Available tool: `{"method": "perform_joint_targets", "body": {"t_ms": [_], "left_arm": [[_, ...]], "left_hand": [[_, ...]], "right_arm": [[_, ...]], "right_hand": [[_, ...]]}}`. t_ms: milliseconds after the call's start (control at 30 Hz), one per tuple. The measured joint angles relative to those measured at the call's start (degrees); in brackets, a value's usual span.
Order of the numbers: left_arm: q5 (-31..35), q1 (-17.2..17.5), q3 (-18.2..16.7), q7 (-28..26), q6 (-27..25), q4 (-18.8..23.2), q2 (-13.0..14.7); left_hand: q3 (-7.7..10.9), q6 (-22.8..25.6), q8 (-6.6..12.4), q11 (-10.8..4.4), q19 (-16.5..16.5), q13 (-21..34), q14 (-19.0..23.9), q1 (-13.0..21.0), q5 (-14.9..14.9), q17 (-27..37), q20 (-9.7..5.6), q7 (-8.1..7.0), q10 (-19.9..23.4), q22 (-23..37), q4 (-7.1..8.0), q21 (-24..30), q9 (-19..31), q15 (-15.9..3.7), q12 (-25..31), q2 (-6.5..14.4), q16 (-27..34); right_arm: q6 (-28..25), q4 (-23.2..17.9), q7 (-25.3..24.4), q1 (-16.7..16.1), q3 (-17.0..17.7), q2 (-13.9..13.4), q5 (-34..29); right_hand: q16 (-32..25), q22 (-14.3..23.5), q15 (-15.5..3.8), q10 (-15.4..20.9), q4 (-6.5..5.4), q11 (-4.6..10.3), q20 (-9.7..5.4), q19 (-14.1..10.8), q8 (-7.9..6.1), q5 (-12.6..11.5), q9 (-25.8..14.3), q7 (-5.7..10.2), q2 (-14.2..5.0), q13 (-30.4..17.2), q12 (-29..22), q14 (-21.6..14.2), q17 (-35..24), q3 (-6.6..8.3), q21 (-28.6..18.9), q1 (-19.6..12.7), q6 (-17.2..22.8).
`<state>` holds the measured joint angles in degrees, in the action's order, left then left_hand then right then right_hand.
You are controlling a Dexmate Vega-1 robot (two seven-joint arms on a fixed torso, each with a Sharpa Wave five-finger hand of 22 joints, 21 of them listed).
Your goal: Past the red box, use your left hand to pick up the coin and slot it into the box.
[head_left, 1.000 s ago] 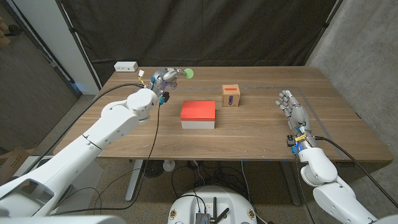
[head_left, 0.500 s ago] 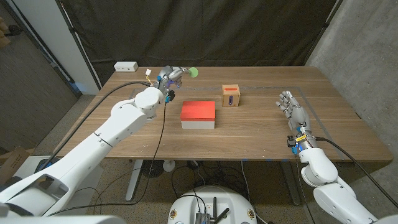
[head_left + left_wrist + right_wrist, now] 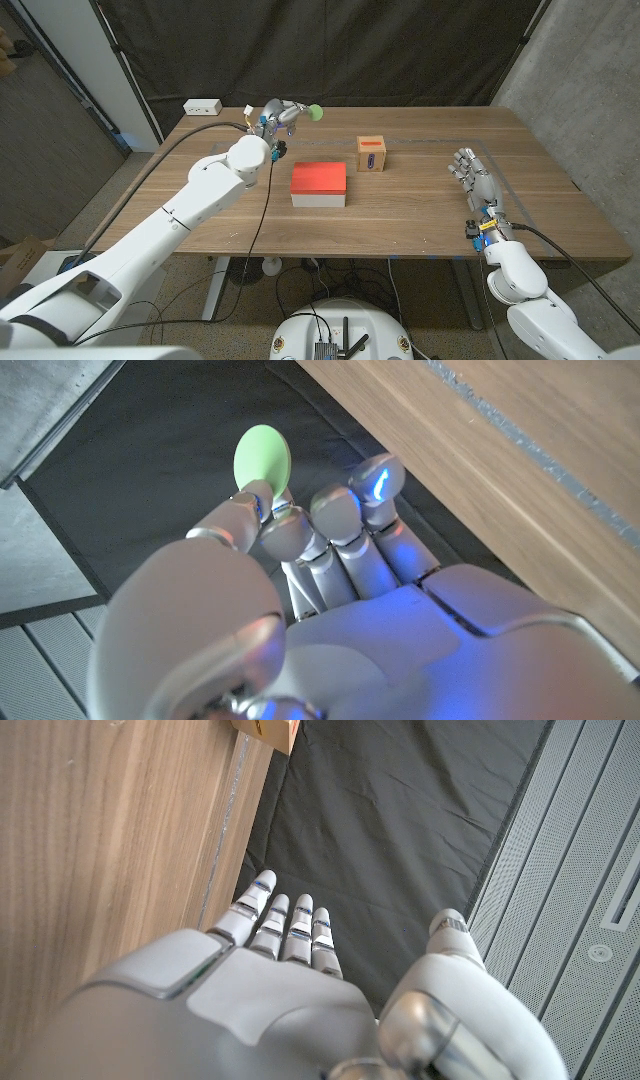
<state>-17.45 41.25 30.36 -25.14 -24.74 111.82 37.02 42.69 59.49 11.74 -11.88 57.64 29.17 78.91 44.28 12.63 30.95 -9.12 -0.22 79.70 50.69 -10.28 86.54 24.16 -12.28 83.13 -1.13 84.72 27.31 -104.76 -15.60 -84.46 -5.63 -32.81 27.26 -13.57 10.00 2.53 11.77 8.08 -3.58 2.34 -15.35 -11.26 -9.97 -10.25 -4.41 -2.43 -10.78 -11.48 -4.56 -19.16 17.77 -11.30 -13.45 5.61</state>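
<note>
The green coin [image 3: 316, 112] is off the desk [image 3: 420, 205], pinched at the fingertips of the left hand [image 3: 278, 118], which is raised over the far left part of the desk, beyond the red box [image 3: 319, 183]. In the left wrist view the coin [image 3: 262, 458] stands clear above the fingers [image 3: 335, 512], held by its lower edge, with its flat green face turned to the camera and the other fingers curled in close beside the grip. The small wooden box [image 3: 372, 154] with the slot in its top [image 3: 371, 144] stands to the robot's right of the coin and somewhat nearer the robot, well apart from the hand, with the red box nearer still and between the arm and the desk's front edge. Judging from this layout, the coming move is a carry rightward and a little back toward the robot, ending over the slot. The slot's long axis appears to run left to right across the box top, so the coin would probably need to be turned edge-down and lined up with it before release; how the coin's edge sits relative to the slot right now is too small to tell. The left hand is about as near the box as the right hand [image 3: 474, 178], which waits with fingers apart and nothing in them near the desk's right side; the right wrist view shows its fingers [image 3: 283, 925] extended and side by side, touching nothing.
</note>
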Motion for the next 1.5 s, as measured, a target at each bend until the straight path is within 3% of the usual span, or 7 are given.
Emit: {"method": "perform_joint_targets", "body": {"t_ms": [333, 1500], "left_arm": [[8.3, -2.5, 3.4, 0.2, -0.6, -0.6, -0.9], [34.1, -12.5, 16.0, 6.8, -3.8, -8.0, -8.4]], "left_hand": [[0.31, 0.2, 0.0, 0.0, 0.0, 0.2, 0.0, -0.2, 0.0, 0.1, 0.0, -0.19, 0.0, 0.7, 0.32, 0.3, -0.2, 0.0, 0.0, -0.3, 0.3], [0.31, 1.2, 0.42, 0.11, 0.0, 0.7, 0.3, 0.1, 0.0, 0.3, 0.0, -0.37, 0.1, 1.7, 0.32, 0.3, -0.4, 0.31, 1.0, -0.5, 0.9]], "right_arm": [[0.8, 0.0, -0.2, -0.7, 0.5, 0.6, -0.5], [2.3, -0.2, 0.1, -3.3, 2.9, 1.4, -0.5]], "right_hand": [[0.0, 0.0, 0.0, 0.0, 0.0, 0.0, 0.0, 0.0, 0.0, 0.0, 0.0, 0.0, 0.0, 0.0, 0.0, 0.0, 0.0, 0.0, 0.0, 0.0, 0.0], [0.0, 0.0, 0.01, 0.2, 0.0, 0.21, 0.31, -0.3, 0.0, 0.0, 0.0, 0.17, 0.0, 0.0, 0.0, 0.0, 0.0, 0.0, 0.0, 0.0, 0.4]]}}
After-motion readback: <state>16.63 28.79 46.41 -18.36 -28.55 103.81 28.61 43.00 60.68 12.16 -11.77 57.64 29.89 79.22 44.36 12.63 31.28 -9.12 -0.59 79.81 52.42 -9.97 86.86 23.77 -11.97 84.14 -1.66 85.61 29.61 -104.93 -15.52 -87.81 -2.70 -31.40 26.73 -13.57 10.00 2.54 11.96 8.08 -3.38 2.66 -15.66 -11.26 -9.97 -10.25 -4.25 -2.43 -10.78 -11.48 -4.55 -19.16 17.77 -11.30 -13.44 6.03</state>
